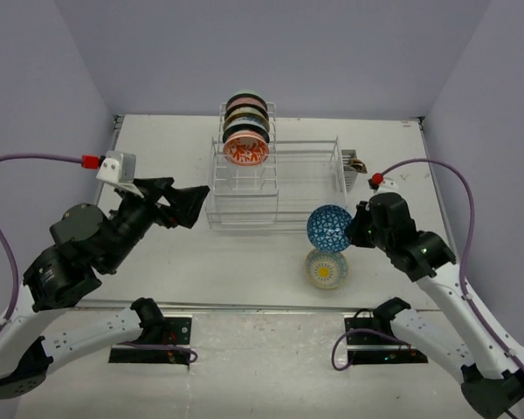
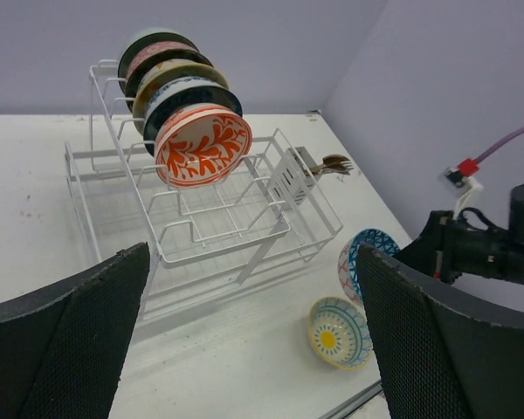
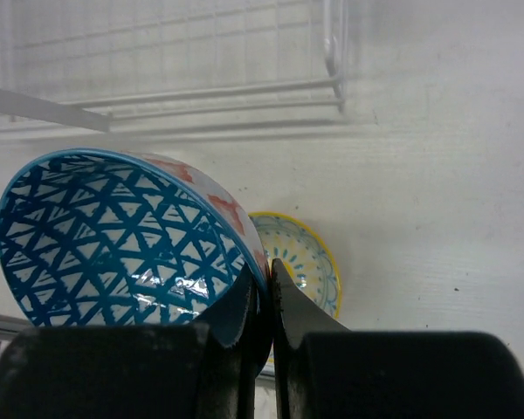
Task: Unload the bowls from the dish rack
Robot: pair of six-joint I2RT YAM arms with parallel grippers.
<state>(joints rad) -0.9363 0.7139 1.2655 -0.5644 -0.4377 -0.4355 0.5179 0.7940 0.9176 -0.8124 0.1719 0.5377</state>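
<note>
Blue bowl in right tool, dish rack behind

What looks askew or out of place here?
Nothing spilled or broken. Only the blue bowl is tilted steeply, its rim pinched in the right gripper, beside the yellow bowl resting upright on the table.

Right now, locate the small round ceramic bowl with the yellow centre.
Top view: the yellow-centred bowl lies right of centre, in front of the wire dish rack, beside the blue lattice bowl held by the right gripper.
</note>
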